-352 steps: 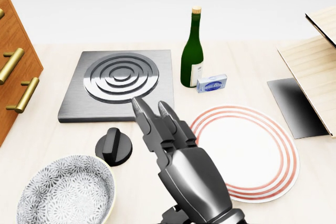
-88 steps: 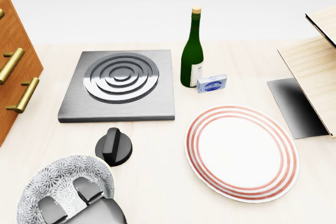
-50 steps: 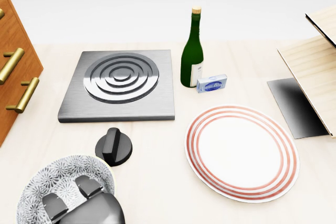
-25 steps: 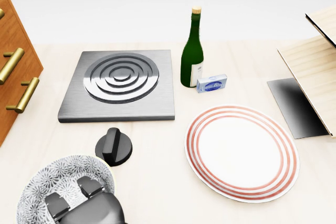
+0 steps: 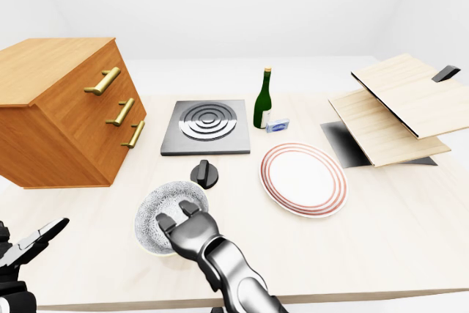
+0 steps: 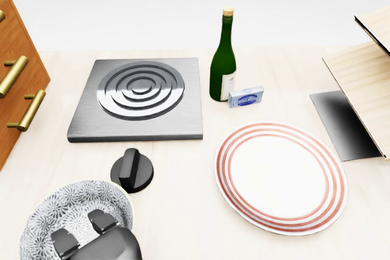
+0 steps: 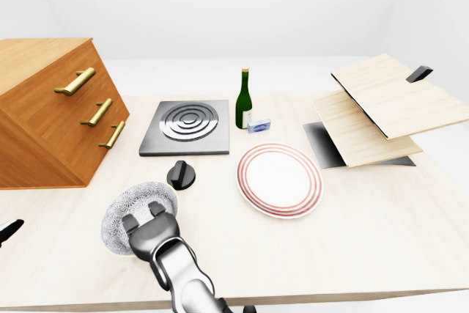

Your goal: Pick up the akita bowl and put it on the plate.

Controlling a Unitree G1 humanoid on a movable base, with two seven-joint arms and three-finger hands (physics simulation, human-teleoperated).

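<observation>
**White room, pale table**

Plain white walls (image 5: 220,5) rise ahead of me under soft, even light. A pale wooden table (image 5: 410,240) fills my view. At its left sits a brown drawer chest (image 5: 66,130) with brass handles (image 5: 106,80); slanted light boards (image 5: 388,108) at right.

Grey metal right hand (image 7: 149,234) on 6 o'clock rim of patterned grey bowl (image 7: 135,199); red-ringed white plate (image 7: 279,179) at its 3 o'clock, apart.

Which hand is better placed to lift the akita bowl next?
Right: the right hand has fingers inside the akita bowl at its near rim; the left hand hangs apart at the left-eye view's left edge.
</observation>
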